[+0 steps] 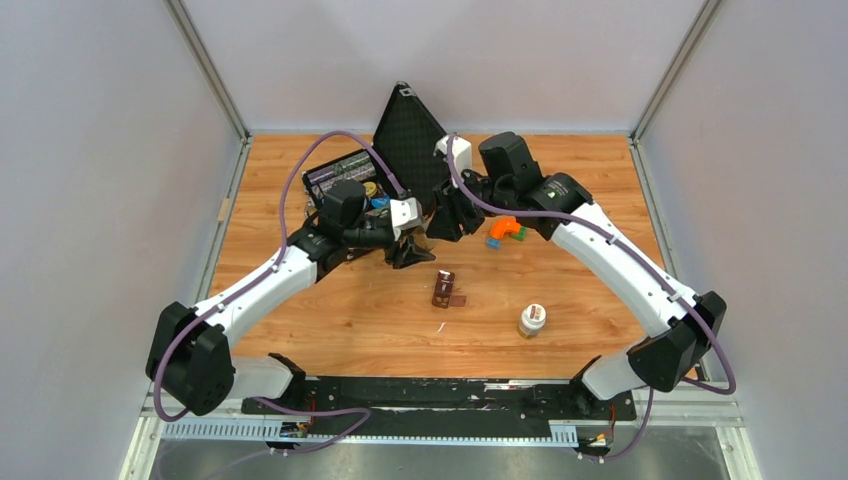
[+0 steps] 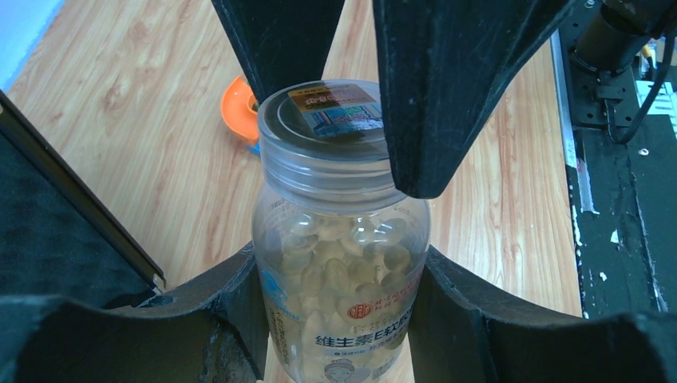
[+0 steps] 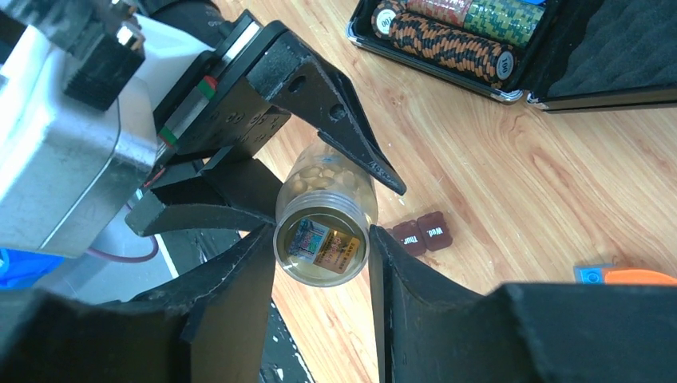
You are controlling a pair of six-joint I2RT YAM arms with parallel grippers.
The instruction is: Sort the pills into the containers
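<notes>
White-shelled arms (image 1: 262,285), black joints (image 1: 190,360), purple cables (image 1: 290,190).

The left arm (image 1: 260,285) and right arm (image 1: 620,265) are extended inward. The left gripper (image 2: 339,267) is clamped on a bottle (image 2: 339,231); the right gripper (image 3: 321,239) is closed around its cap (image 2: 327,128).

Table (image 1: 350,320) is seen from above its near edge; pill bottle (image 2: 339,263) is framed closely by both wrist views, from the lid end.

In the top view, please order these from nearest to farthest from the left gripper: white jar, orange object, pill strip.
1. Pill strip, just right of the left gripper, toward the bases.
2. Orange object, farther right, beside the right arm.
3. White jar, far right, near edge.
</notes>
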